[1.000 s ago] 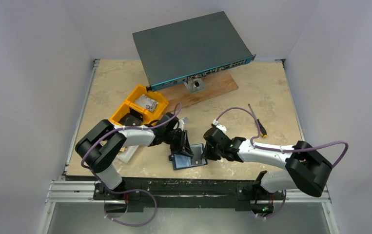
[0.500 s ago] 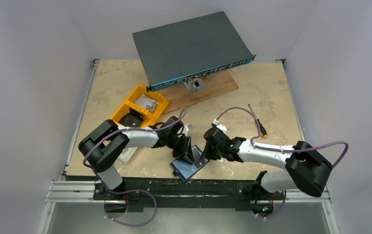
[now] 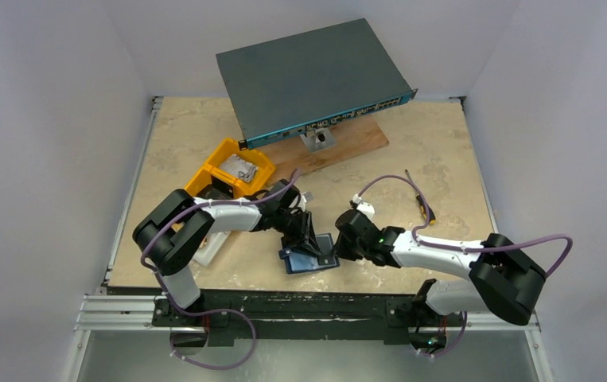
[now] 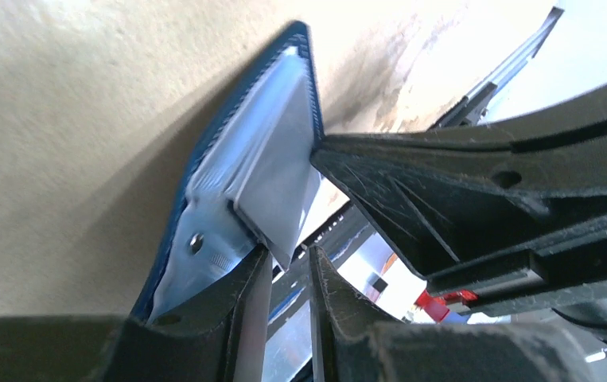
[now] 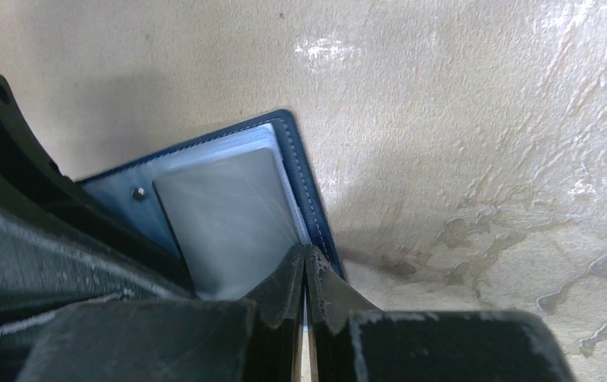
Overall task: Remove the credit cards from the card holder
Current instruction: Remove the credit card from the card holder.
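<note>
Two grippers meet over the card holder [image 3: 311, 262], which lies open at 6 o'clock on the table [image 3: 443, 143], close to the near edge. The left gripper [image 4: 282, 274] comes in from 10 o'clock of the holder and the right gripper [image 5: 304, 267] from 3 o'clock.

In the right wrist view a pale grey card [image 5: 220, 223] sits inside the navy, stitched cover, over a clear sleeve. A small metal stud [image 5: 137, 192] lies just beside the card at its 9 o'clock. The right fingers are nearly shut with a thin slit showing. Their tips touch the holder at the card's 5 o'clock corner. Whether a thin edge is caught between them cannot be told.

In the left wrist view the left fingers stand a narrow slit apart. The lower corner of the card and sleeve reaches down to that slit, against one fingertip, but it is not clear whether they are pinching it.

From the holder, a yellow bin sits at 10 o'clock, behind the left arm, and a screwdriver [image 3: 421, 200] lies at 2 o'clock. A grey network switch [image 3: 312, 79] rests tilted on a wooden board [image 3: 356, 139] at 12 o'clock, well apart.
</note>
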{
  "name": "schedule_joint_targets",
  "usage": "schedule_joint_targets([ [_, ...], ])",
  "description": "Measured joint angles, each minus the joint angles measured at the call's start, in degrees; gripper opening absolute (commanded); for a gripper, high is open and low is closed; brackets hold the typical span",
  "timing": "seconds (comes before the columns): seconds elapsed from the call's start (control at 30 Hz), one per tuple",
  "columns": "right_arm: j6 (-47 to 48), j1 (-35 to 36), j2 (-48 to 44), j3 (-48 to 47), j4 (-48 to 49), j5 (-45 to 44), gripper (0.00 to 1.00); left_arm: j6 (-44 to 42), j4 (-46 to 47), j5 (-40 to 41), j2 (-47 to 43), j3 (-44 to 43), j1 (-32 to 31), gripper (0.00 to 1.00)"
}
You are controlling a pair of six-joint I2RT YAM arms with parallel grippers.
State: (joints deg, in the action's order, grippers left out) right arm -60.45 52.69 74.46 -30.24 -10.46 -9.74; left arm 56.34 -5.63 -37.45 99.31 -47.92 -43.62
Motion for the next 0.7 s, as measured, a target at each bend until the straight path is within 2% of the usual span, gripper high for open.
schedule_joint_targets([
  [0.17,-0.2,0.0,-0.8,0.7,0.2,0.2,0.0,0.6,0.8,1.8,0.7,0.0,0.5,0.23],
  [0.33,-0.2,0.0,-0.6,0.7,0.6,0.5,0.0,2.3,4.7,2.2,0.8,0.7,0.5,0.29],
  [0.7,-0.2,0.0,-0.2,0.7,1.1,0.7,0.0,4.2,8.6,1.7,1.8,1.7,0.5,0.32],
])
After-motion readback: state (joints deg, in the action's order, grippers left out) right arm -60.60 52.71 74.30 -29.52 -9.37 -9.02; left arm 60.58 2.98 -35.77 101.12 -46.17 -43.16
